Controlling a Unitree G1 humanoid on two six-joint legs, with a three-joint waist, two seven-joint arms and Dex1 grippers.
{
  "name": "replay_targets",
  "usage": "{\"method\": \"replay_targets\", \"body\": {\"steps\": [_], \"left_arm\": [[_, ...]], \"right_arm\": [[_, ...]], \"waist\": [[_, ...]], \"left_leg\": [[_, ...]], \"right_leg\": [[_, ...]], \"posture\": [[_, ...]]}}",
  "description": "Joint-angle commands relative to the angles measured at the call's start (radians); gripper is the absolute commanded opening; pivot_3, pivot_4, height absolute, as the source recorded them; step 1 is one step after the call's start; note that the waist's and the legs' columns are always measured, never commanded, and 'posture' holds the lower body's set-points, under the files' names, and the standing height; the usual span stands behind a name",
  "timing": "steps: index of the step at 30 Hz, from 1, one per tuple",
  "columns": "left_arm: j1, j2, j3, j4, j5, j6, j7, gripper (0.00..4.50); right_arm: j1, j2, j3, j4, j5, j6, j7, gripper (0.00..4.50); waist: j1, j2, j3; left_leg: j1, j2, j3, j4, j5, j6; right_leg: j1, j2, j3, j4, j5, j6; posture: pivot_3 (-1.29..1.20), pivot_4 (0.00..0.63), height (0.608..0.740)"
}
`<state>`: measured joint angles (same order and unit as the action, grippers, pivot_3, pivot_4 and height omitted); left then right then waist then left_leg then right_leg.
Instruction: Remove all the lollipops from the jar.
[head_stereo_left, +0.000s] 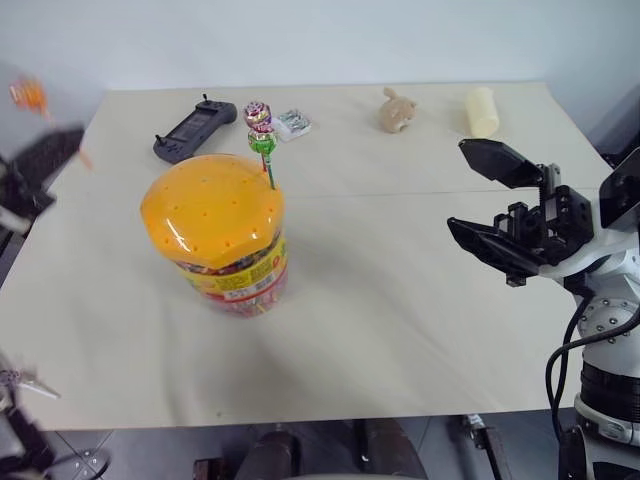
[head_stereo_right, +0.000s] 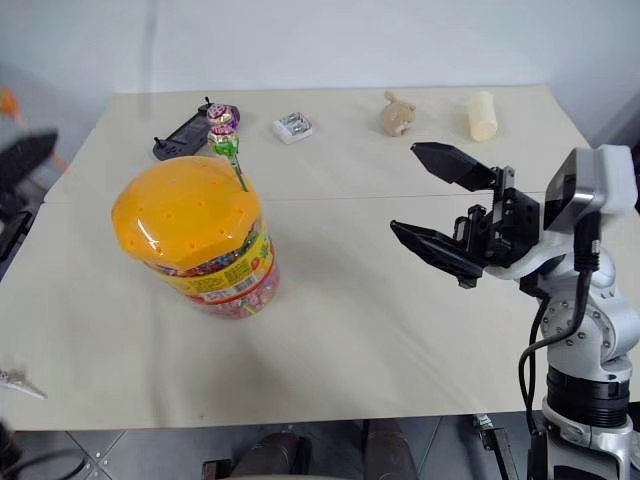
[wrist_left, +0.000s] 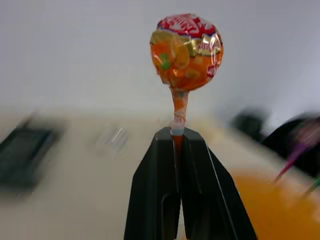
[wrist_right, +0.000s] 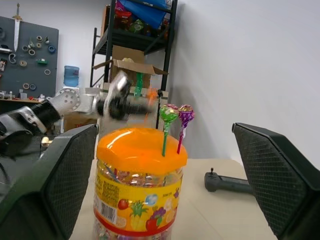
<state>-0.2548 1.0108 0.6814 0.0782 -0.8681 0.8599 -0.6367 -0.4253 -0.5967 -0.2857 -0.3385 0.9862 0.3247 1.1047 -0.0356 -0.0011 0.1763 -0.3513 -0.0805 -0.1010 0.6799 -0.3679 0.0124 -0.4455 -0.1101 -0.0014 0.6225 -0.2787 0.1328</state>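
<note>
The jar (head_stereo_left: 226, 262), a clear tub with an orange holed lid (head_stereo_left: 210, 205), stands on the table left of centre. A green lollipop (head_stereo_left: 262, 141) and a purple lollipop (head_stereo_left: 258, 113) stick upright out of the lid's far edge. My left gripper (wrist_left: 176, 132) is shut on the stick of an orange lollipop (wrist_left: 186, 50), held up off the table's left edge, well left of the jar. That lollipop (head_stereo_left: 30, 95) looks blurred in the head view. My right gripper (head_stereo_left: 460, 187) hangs open to the right of the jar, pointing toward it, with nothing between its fingers.
Along the table's far side lie a black handheld controller (head_stereo_left: 193, 128), a small silvery packet (head_stereo_left: 293, 124), a tan plush toy (head_stereo_left: 397, 110) and a pale cream cylinder (head_stereo_left: 481, 110). The cream tabletop (head_stereo_left: 380, 300) runs bare between the jar and my right gripper.
</note>
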Motion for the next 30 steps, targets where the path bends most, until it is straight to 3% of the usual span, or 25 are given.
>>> {"method": "replay_targets", "body": {"steps": [1,3,8,14,20,25,30], "left_arm": [[0.309,-0.002,0.007,-0.185,0.158,-0.005,-0.008,0.04],[0.408,-0.038,0.016,-0.249,0.168,-0.014,-0.012,0.04],[0.483,-0.169,0.021,-0.256,0.184,-0.03,0.03,0.04],[0.522,-0.204,-0.003,-0.203,0.188,-0.093,-0.073,0.04],[0.503,-0.187,0.03,-0.169,0.184,-0.136,-0.15,1.6],[0.536,-0.201,0.173,-0.126,0.137,-0.34,-0.376,3.09],[0.468,-0.215,0.272,-0.206,-0.003,-0.329,-0.378,3.09]], "right_arm": [[0.029,-0.008,0.015,-0.003,-0.024,-0.019,0.061,4.5],[0.045,-0.008,0.025,0.002,-0.044,-0.029,0.087,4.5],[0.08,-0.01,0.036,0.03,-0.087,-0.046,0.116,4.5],[0.1,-0.035,0.036,0.052,-0.133,-0.051,0.143,4.5],[0.101,-0.071,0.041,0.025,-0.129,0.028,0.089,4.5],[0.006,-0.029,0.076,-0.011,-0.063,0.113,-0.014,4.5],[-0.117,0.023,0.174,-0.012,-0.083,0.195,-0.113,4.5]], "waist": [[0.003,0.0,0.0],[0.011,0.0,0.0],[0.062,-0.001,0.0],[0.059,-0.001,0.0],[0.057,-0.001,0.0],[0.043,-0.001,0.0],[0.035,-0.001,0.0]], "left_leg": [[0.0,0.0,0.0,0.0,0.0,0.0],[0.0,0.0,0.0,0.0,-0.001,0.001],[-0.002,0.0,-0.002,0.004,-0.002,0.0],[-0.001,0.0,-0.002,0.004,-0.001,0.0],[-0.001,0.001,-0.002,0.003,-0.002,0.0],[-0.001,0.001,-0.001,0.003,-0.002,-0.001],[-0.001,0.004,-0.001,0.003,-0.003,-0.002]], "right_leg": [[0.0,0.0,0.002,0.0,0.0,0.0],[0.0,0.0,0.007,-0.001,0.0,0.0],[0.001,-0.001,0.007,-0.003,0.001,-0.001],[0.001,-0.001,0.007,-0.003,0.001,-0.002],[0.001,0.0,0.007,-0.003,0.001,-0.002],[0.0,0.0,0.006,-0.004,0.001,-0.002],[0.0,0.001,0.006,-0.004,0.0,-0.003]], "posture": [[0.0,0.15,0.74],[0.0,0.15,0.74],[0.0,0.15,0.74],[0.0,0.15,0.74],[0.0,0.15,0.74],[0.0,0.15,0.74],[0.0,0.15,0.74]]}}
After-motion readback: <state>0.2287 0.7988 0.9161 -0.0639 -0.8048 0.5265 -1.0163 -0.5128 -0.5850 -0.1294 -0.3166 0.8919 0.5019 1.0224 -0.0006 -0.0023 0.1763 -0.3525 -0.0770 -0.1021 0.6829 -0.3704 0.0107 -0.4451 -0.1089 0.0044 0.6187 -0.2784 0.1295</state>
